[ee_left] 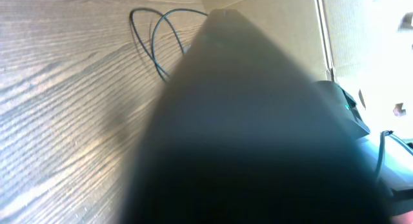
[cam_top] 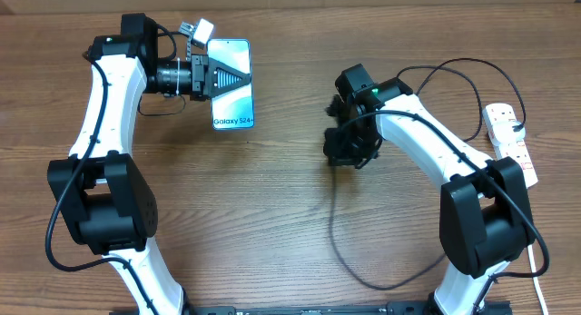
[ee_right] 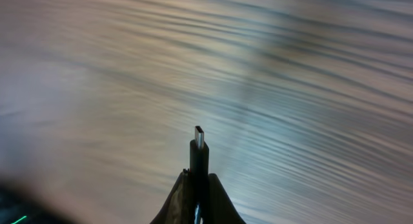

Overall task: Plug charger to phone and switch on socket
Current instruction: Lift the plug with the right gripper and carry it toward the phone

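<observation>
Right fingers (ee_right: 174,201) clamp charger plug (ee_right: 199,153); phone (cam_top: 233,108) is held up to their left, long axis toward far worktop edge, left fingers (cam_top: 227,77) closed over it

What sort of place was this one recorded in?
Probably a lab or workshop bench set up for robot trials: a wood-grain table with two robot arms mounted at its near edge, a phone held above it, and a white power strip at the right.

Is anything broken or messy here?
Nothing looks broken or spilled. The phone is held up off the table, and the charger sticks straight out of the right gripper, its cable trailing in a loose loop.
</observation>
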